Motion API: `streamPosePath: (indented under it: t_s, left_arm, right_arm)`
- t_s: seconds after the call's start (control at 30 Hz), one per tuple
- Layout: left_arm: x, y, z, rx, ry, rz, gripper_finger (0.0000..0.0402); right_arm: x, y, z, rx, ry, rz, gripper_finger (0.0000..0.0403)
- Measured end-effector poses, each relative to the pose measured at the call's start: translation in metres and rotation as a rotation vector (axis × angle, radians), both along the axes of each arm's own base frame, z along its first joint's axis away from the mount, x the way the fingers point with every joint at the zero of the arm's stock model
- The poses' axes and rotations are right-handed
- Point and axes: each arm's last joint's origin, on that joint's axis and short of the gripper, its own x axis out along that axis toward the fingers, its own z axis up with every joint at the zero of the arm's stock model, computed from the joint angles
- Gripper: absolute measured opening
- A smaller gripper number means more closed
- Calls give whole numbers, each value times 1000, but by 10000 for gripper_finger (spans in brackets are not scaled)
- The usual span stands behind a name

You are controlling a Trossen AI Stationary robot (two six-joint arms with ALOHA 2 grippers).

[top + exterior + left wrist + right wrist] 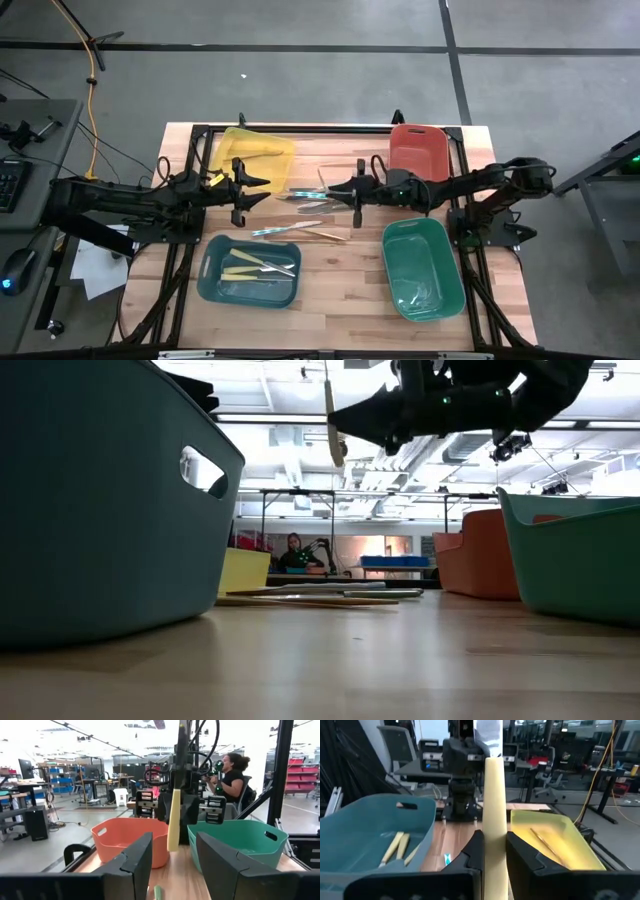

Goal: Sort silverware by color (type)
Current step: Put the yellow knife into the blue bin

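Observation:
My right gripper point(345, 190) is over the table's middle, shut on a cream-yellow utensil point(495, 820) that stands upright. My left gripper point(262, 190) faces it from the left and is open, with nothing between its fingers point(135, 865). Loose silverware lies flat on the wood between the bins: silver pieces point(300, 196), a teal-tinted one point(285, 231) and a gold-tan one point(325, 236). The blue bin point(212, 285) holds cream-yellow pieces point(245, 265). A gold-tan piece point(545, 840) lies in the yellow bin point(250, 150). My right gripper pinches the cream-yellow utensil's shaft point(495, 852) between its two fingers. The fingers lie level, come from the table's right side and cross the utensil. It stands upright, lifted clear of the table, and its broad end point(336, 448) hangs below the fingers.
A red bin point(418, 150) stands at the far right and a green bin point(422, 268) at the near right. A black frame runs around the table's edges. A person point(232, 775) sits beyond the table. Bare wood shows at the near middle.

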Motion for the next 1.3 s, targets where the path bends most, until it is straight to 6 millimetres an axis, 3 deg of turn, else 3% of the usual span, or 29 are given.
streamPosePath:
  t_s: [0.93, 1.1, 1.3]
  left_arm:
    - [2, 0, 0, -19, -8, -3, 143]
    - [14, 1, -3, -22, 24, -3, 143]
    - [46, 4, -5, -32, 124, -2, 143]
  right_arm:
    - [1, -1, -3, 29, 11, 0, 35]
    - [11, -1, -14, 41, -46, 22, 35]
    - [21, -3, -28, 80, -94, 49, 35]
